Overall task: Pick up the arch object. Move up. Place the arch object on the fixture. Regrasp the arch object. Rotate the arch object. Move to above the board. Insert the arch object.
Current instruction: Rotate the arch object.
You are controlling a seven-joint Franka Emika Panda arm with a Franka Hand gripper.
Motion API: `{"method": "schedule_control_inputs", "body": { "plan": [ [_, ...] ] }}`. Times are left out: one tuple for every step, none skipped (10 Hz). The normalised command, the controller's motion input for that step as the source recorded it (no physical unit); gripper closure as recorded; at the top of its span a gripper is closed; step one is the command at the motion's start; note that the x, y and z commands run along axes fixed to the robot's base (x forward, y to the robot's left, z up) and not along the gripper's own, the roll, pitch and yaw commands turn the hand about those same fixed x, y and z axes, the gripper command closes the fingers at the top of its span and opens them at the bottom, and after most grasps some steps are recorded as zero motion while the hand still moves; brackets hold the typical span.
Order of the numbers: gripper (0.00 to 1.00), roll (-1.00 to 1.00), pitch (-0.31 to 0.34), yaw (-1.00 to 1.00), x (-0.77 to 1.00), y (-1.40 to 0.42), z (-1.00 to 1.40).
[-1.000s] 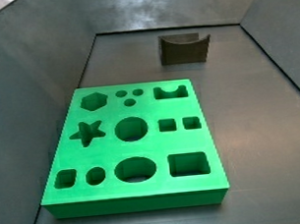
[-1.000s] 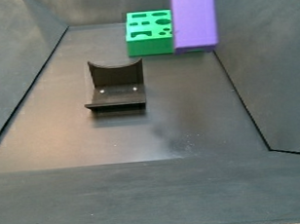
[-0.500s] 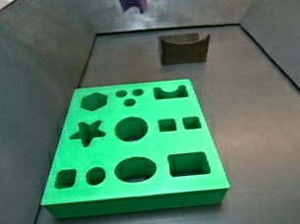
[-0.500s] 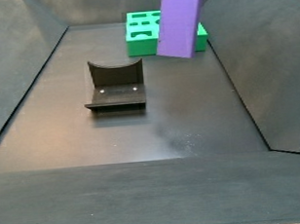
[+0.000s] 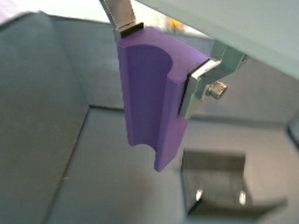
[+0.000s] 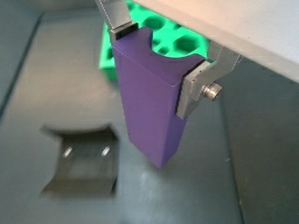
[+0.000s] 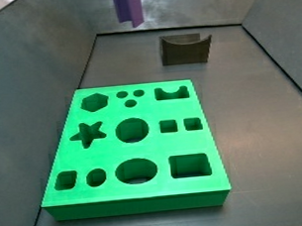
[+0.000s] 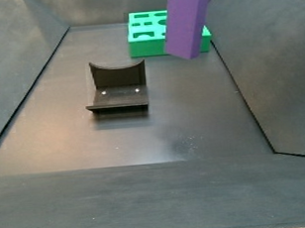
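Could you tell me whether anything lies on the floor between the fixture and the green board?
Nothing: in a side view the floor between the fixture and the board is bare. The gripper holds the arch object above.

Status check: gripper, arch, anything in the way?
Gripper shut on arch, held clear of the floor. Fixture empty. Board holes open.

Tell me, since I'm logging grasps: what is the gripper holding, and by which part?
The gripper, raised above the floor, holds the purple arch object by its upper end, fingers on opposite sides.
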Motion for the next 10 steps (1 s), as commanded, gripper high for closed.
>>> {"method": "schedule_control_inputs", "body": {
  "plan": [
    [1.0, -0.62, 0.461, -0.55, 0.04, 0.01, 0.05],
    [1.0, -0.47, 0.394, -0.4, 0.06, 0.01, 0.04],
    [1.0, -0.23, 0.222, -0.16, 0.07, 0.02, 0.0],
    [1.0, -0.02, 0.022, -1.0, -0.06, 0.04, 0.0],
    [1.0, -0.02, 0.013, -1.0, -0.08, 0.03, 0.01],
    [1.0, -0.02, 0.012, -1.0, -0.07, 0.02, 0.02],
    [1.0, -0.02, 0.012, -1.0, -0.05, 0.02, 0.02],
    [1.0, -0.02, 0.013, -1.0, -0.04, 0.02, 0.01],
    [1.0, -0.02, 0.014, -1.0, -0.03, 0.02, 0.01],
    [1.0, -0.03, 0.014, -1.0, -0.02, 0.02, 0.02]
  ]
}}
